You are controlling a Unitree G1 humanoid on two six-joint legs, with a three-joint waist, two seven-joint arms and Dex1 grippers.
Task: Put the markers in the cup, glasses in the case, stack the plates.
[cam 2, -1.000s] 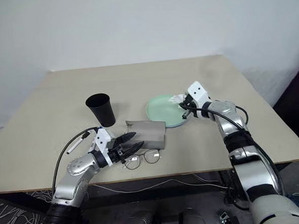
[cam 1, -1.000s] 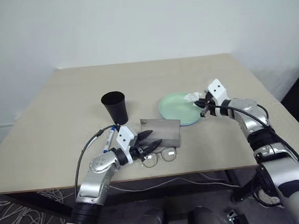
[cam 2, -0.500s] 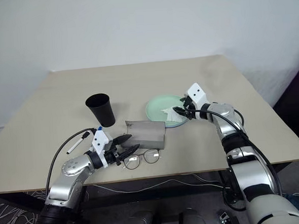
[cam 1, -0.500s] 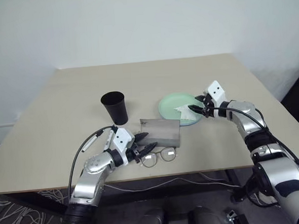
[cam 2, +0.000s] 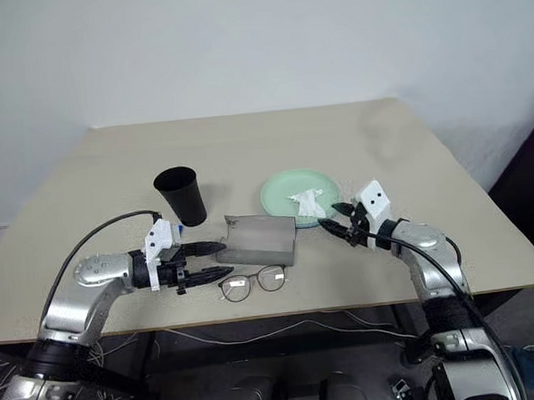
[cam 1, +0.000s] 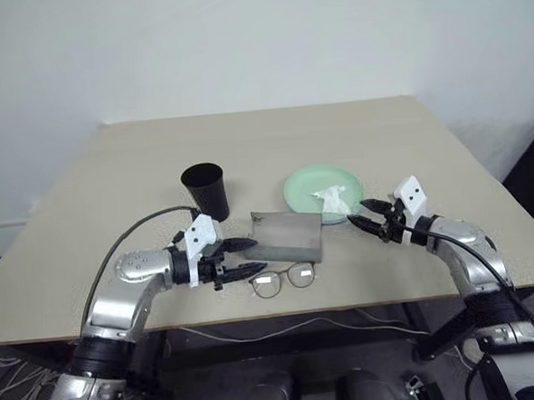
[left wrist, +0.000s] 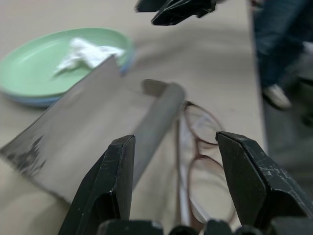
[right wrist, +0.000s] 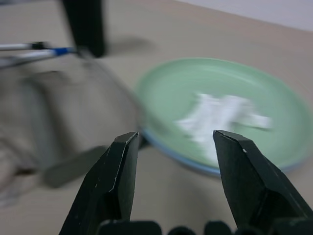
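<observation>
The black cup stands upright left of centre. In front of it the grey case lies open, and the wire glasses rest on the table just in front of the case. The mint green plate sits on the light blue plate, with crumpled white tissue on top. My left gripper is open and points right, at the case's left end beside the glasses. My right gripper is open and empty, just right of the plates. A marker with a blue part lies near the cup.
The beige table has bare surface at the back and on both sides. A black cable loops over my left arm. The table's front edge runs close in front of the glasses.
The tissue has gone from my right gripper onto the green plate. That gripper opened and pulled back toward the front edge. My left arm swung outward, and its gripper now points right.
</observation>
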